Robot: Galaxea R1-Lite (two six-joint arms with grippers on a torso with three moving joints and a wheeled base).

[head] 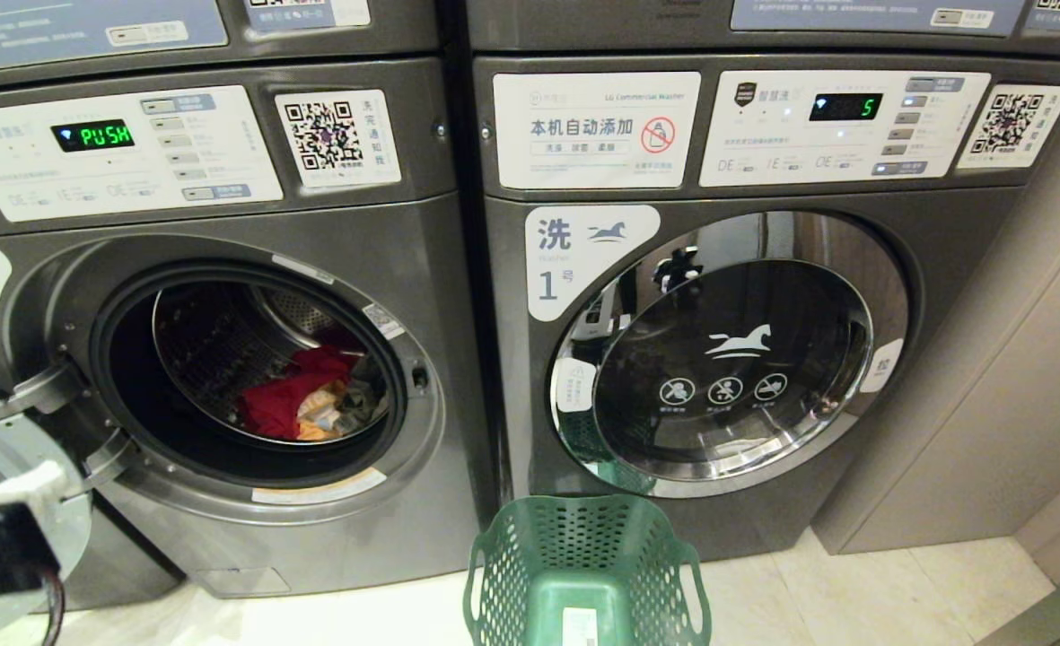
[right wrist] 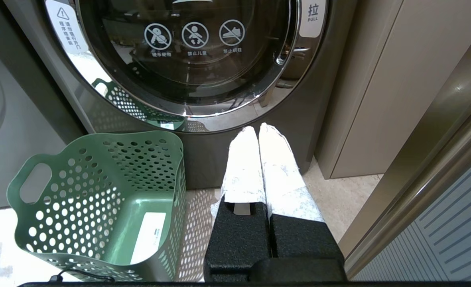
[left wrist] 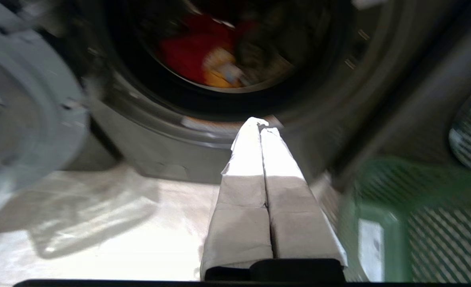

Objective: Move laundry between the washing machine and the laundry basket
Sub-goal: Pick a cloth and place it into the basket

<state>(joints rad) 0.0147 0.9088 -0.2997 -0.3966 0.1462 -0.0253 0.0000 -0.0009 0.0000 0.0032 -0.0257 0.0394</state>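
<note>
The clothes (head: 301, 404) sit inside the open washing machine (head: 224, 377), the green basket (head: 583, 565) waits empty on the floor, and the left tool (left wrist: 259, 123), pressed together and holding nothing, must open and reach in, I think, while the right tool (right wrist: 255, 131) rests together.

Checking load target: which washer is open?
The left washer: door swung aside, red laundry showing in its drum. The right washer, marked 1, has its door shut.
</note>
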